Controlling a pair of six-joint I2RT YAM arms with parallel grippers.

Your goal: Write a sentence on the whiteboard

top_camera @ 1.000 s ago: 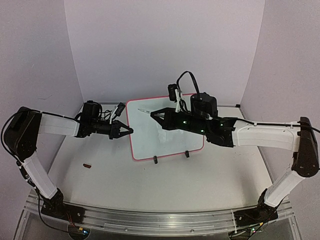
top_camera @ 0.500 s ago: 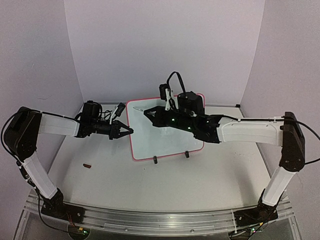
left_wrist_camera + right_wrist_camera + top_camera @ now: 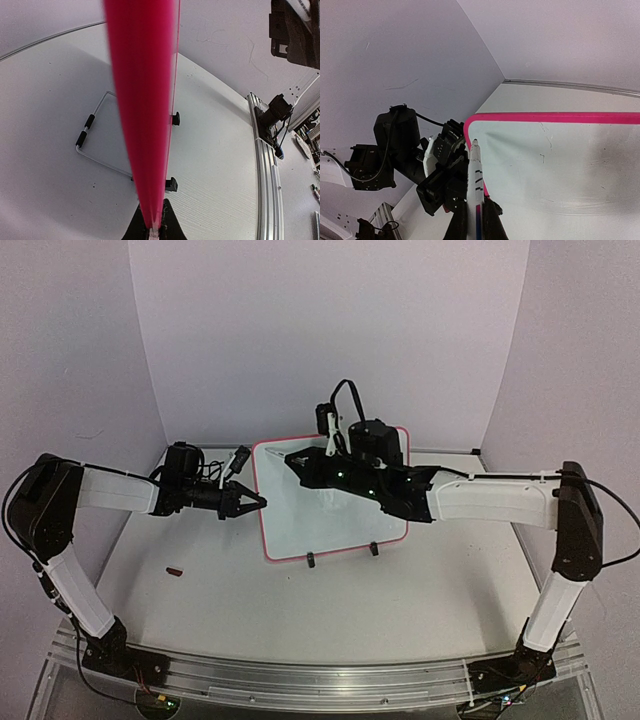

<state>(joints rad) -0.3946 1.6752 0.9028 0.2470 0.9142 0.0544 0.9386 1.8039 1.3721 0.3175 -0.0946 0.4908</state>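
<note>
Now we see the whiteboard (image 3: pixel 335 510) standing tilted on the desk (image 3: pixel 420 590), propped from behind on a wire stand (image 3: pixel 95 131), with its two black clips (image 3: pixel 310 560) along the lower edge nearest the arm bases. Our left fingers (image 3: pixel 248 502) reach in from the left and are clamped on the board's left pink border, about halfway up. In the left wrist view that pink edge (image 3: pixel 145 125) runs straight up out of the narrow gap between the two dark fingers (image 3: pixel 172 227). Our right fingers (image 3: pixel 298 460) are closed around a white marker (image 3: pixel 475 175), and the right arm stretches across the front of the board from the right. In the right wrist view the marker sticks out ahead of the fingers (image 3: pixel 492 220), and its tip lies over the board's upper left corner, just inside the border. We cannot tell whether the tip touches the surface. A few faint thin strokes (image 3: pixel 546 135) show on the white face to the right of the tip, too small to read. On the desk, well apart to the left, lies a small brown object (image 3: pixel 175 570).
</note>
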